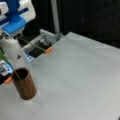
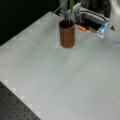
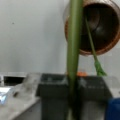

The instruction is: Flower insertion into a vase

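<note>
The pincer point(image 3: 72, 87) grips a green flower stem point(image 3: 73, 50), whose lower end hangs outside the brown vase point(image 1: 24, 83) standing directly beneath it, near the surface's point(image 2: 62, 80) edge.

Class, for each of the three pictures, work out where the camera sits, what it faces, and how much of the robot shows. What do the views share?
Front view: raised, looking down across the grey table at the vase at its lower left; the white and blue arm fills the upper left.
Front view: raised on the opposite side; vase near the top, green stem above it; part of the white arm shows at the upper right.
Wrist view: looks down along the stem into the vase; the gripper grips the stem.
Shared: vase and stem.
</note>
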Motion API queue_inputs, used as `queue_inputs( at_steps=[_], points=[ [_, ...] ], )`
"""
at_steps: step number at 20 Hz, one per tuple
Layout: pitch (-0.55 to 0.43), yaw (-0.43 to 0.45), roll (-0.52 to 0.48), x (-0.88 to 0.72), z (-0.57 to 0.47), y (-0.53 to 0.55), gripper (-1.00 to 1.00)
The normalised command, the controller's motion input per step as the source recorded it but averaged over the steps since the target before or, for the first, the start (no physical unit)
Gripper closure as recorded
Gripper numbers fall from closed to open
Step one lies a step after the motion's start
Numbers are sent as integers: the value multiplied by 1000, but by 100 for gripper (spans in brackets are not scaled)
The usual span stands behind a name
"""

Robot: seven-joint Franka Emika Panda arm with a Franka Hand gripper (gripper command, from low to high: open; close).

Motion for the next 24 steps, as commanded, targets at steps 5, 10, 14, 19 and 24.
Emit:
queue_inputs(
  at_steps=[5, 10, 14, 19, 24],
  points=[
    [-132, 176, -102, -443, -213, -437, 100],
    [-152, 157, -62, -338, -158, -387, 100],
    [-135, 111, -80, -240, -151, -196, 100],
    [-129, 50, -108, -156, -176, 85, 100],
    [49, -42, -102, -114, -157, 340, 100]
  ],
)
